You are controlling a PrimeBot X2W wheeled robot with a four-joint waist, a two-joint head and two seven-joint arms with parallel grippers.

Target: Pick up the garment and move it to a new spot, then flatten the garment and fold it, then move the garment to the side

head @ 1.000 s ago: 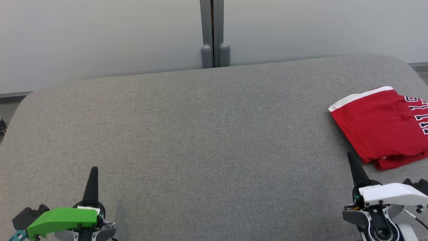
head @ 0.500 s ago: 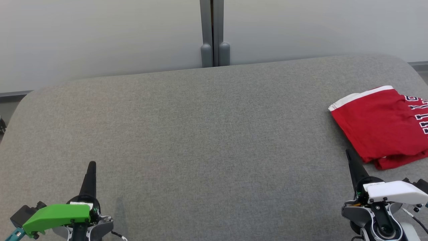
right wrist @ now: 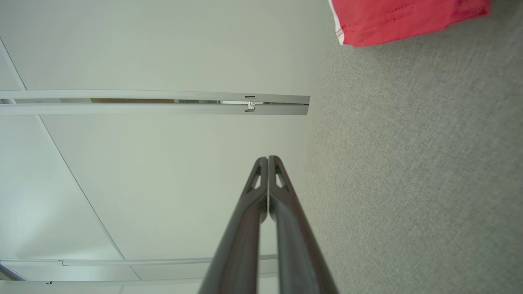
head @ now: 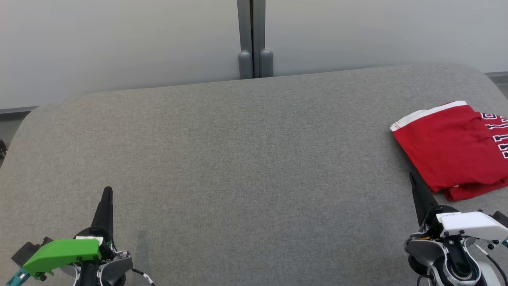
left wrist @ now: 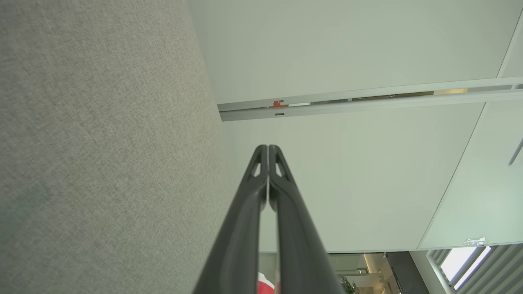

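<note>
Jaws together on my left gripper (head: 107,192) and right gripper (head: 412,178), both empty, grey fabric table (head: 254,159), pale wall panels (head: 119,47) behind, red garment (head: 448,147) at right, arms low, pointing forward.

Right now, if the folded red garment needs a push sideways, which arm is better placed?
Right. The right gripper, shut, sits just short of the red garment's near edge; the left gripper, also shut, is far across the grey table.

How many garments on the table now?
1. A folded red garment lies on the table, right side, ahead of the right gripper; it runs past the head view's edge, so more could be hidden.
</note>
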